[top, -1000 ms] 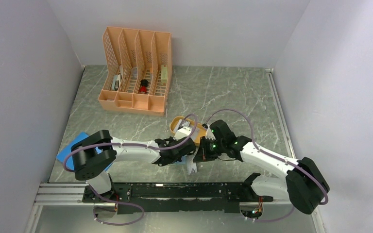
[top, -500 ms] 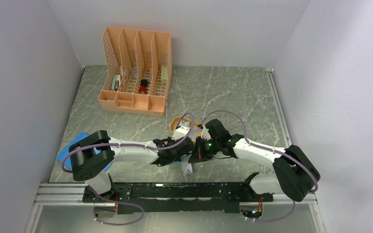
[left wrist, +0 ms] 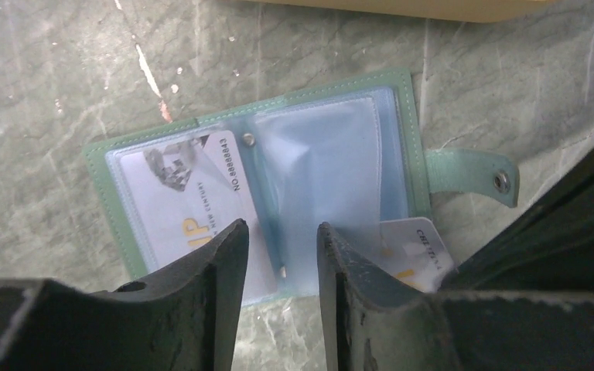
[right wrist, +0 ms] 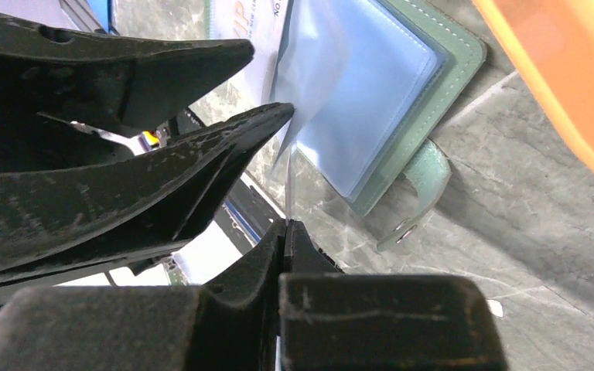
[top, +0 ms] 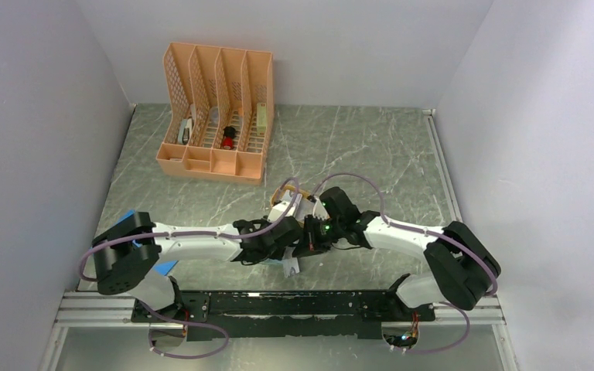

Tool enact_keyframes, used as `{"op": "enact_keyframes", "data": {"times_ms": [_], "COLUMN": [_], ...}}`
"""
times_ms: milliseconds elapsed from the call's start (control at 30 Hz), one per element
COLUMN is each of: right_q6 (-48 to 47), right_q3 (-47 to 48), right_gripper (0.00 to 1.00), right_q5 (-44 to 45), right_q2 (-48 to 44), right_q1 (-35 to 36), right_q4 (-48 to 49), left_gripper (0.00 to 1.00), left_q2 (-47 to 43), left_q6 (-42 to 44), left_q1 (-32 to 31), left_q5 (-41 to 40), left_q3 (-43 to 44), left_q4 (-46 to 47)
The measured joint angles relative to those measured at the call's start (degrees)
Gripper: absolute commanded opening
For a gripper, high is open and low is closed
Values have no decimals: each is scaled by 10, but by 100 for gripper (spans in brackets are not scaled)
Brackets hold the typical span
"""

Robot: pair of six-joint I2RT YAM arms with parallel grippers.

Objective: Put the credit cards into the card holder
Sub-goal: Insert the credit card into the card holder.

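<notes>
The card holder (left wrist: 332,147) lies open on the table, pale teal inside with clear pockets. One credit card (left wrist: 178,201) sits in its left pocket. My left gripper (left wrist: 278,228) is open over the holder's near edge, and its right finger (left wrist: 340,255) touches a lifted clear pocket flap (right wrist: 309,69). My right gripper (right wrist: 286,224) is shut on a second credit card (left wrist: 418,251), seen edge-on in the right wrist view (right wrist: 288,185), at the holder's near right corner. In the top view both grippers meet near the table's front, left (top: 277,249) and right (top: 303,241), and hide the holder.
An orange oval tray (right wrist: 557,77) lies just behind the holder, partly hidden in the top view (top: 277,202). An orange desk organiser (top: 216,112) stands at the back left. A bright blue sheet (top: 164,267) lies under the left arm. The holder's snap strap (left wrist: 472,174) sticks out to the right.
Both arms have shifted left along the table's front. The right gripper has carried its card closer to the left gripper and the holder.
</notes>
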Motion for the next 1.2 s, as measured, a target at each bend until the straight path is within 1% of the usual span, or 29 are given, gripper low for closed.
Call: {"op": "enact_keyframes", "data": {"times_ms": [133, 300, 533, 633, 733, 833, 967, 1100, 1200], "right_q6": [2, 2, 2, 3, 4, 10, 16, 29, 39], "right_q3": [3, 20, 61, 78, 83, 82, 80, 64, 42], "right_gripper": [0, 0, 0, 0, 0, 0, 0, 0, 0], "right_q5": [0, 1, 6, 7, 10, 25, 47, 64, 69], "right_q2": [6, 24, 68, 94, 113, 108, 71, 46, 38], "right_q1": [3, 9, 25, 32, 35, 35, 35, 26, 10], "right_q4": [5, 11, 21, 29, 38, 37, 34, 39, 39], "left_gripper": [49, 53, 52, 49, 42, 38, 36, 35, 34], "left_q2": [-32, -88, -177, -195, -186, -153, -118, -122, -140], "left_q6": [-6, -25, -43, -40, -39, -41, -47, -62, -70], "left_q1": [0, 0, 0, 0, 1, 6, 22, 40, 52], "left_q5": [0, -13, -37, -37, -37, -37, -37, -42, -43], "left_q3": [0, 0, -20, -38, -49, -51, -69, -87, -99], "left_q4": [-25, -55, -70, -61, -51, -45, -42, -45, -46]}}
